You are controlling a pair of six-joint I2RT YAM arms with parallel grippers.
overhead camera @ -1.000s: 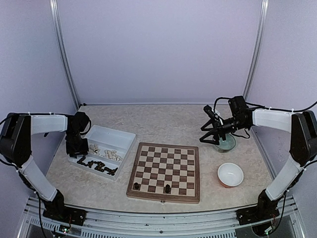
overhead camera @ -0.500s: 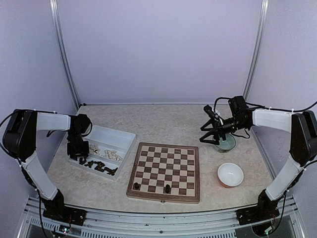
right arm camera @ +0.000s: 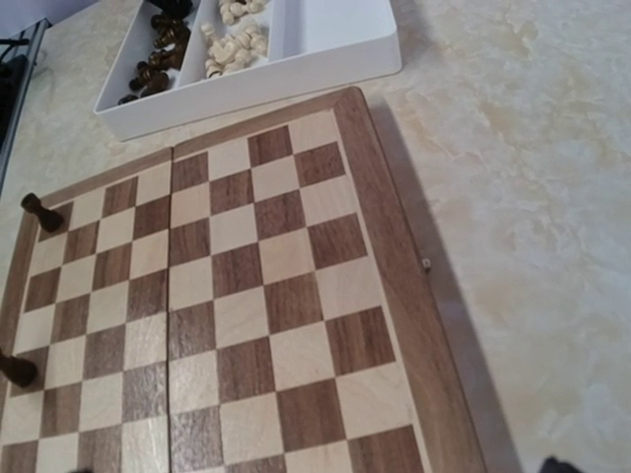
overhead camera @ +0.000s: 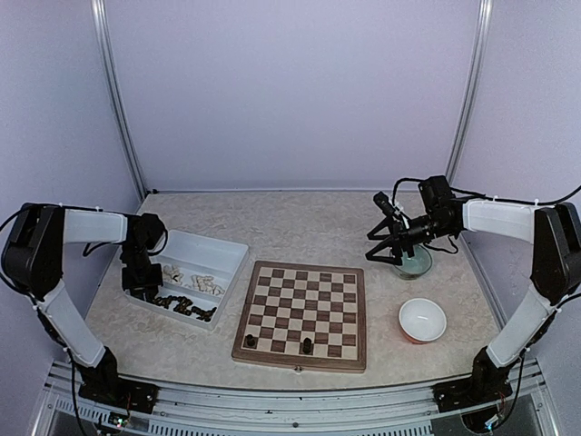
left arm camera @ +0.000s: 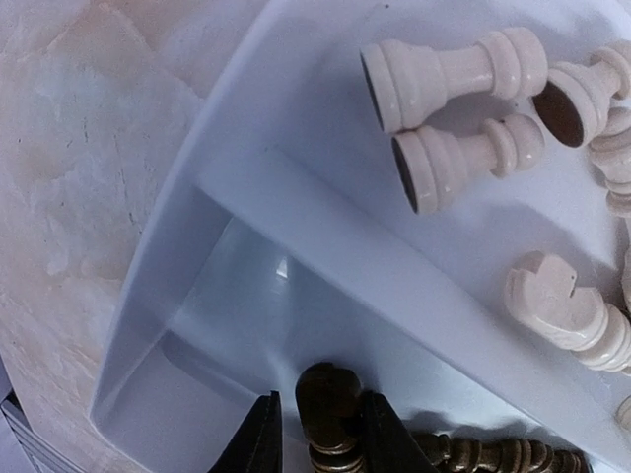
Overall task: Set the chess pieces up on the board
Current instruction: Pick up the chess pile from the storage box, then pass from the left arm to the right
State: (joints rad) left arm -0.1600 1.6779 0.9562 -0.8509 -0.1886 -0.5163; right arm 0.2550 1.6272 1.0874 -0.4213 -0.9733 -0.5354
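Chess pieces [overhead camera: 186, 306] mostly lie loose in the white tray [overhead camera: 229, 249] left of the board [overhead camera: 303, 361], dark ones in its near compartment and cream ones [left arm camera: 449, 74] in the next. Only 2 dark pieces [overhead camera: 308, 345] stand on the board, on its near row. The left jaws are down in the tray, spread either side of 1 fallen dark piece [left arm camera: 330, 404]: one touches it, the other sits just beside, so nothing is clamped. The right jaws, raised near a green dish [overhead camera: 418, 265] on the tabletop [overhead camera: 300, 222], are open. The pieces look light, hard and smooth, likely to roll. Pinching across the thick body seems safest.
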